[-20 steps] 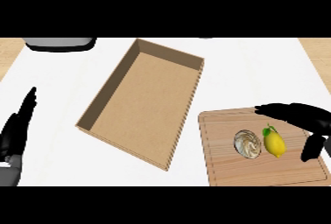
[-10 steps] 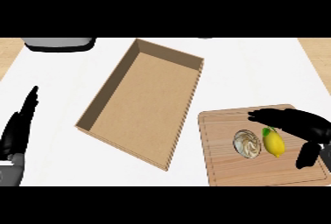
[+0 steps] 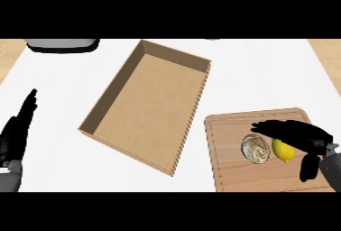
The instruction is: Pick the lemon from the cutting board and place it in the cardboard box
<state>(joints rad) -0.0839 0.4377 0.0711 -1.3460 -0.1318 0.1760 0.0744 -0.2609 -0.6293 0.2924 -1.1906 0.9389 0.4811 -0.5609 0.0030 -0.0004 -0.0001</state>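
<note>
Lemon (image 3: 283, 151) lies on the cutting board (image 3: 230, 173), right of the cardboard box (image 3: 149, 103), under the right hand (image 3: 296, 135), whose fingers (image 3: 265, 127) arch wide, holding nothing. Small, firm, likely slippery: best grasped across its middle.

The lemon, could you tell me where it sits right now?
In the head view, the lemon lies on the cutting board at lower right, beside a round shell-like object, under the right hand.

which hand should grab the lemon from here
The right hand. It hangs over the cutting board, partly covering the lemon. The left hand rests open at the view's left edge, beyond the cardboard box.
</note>
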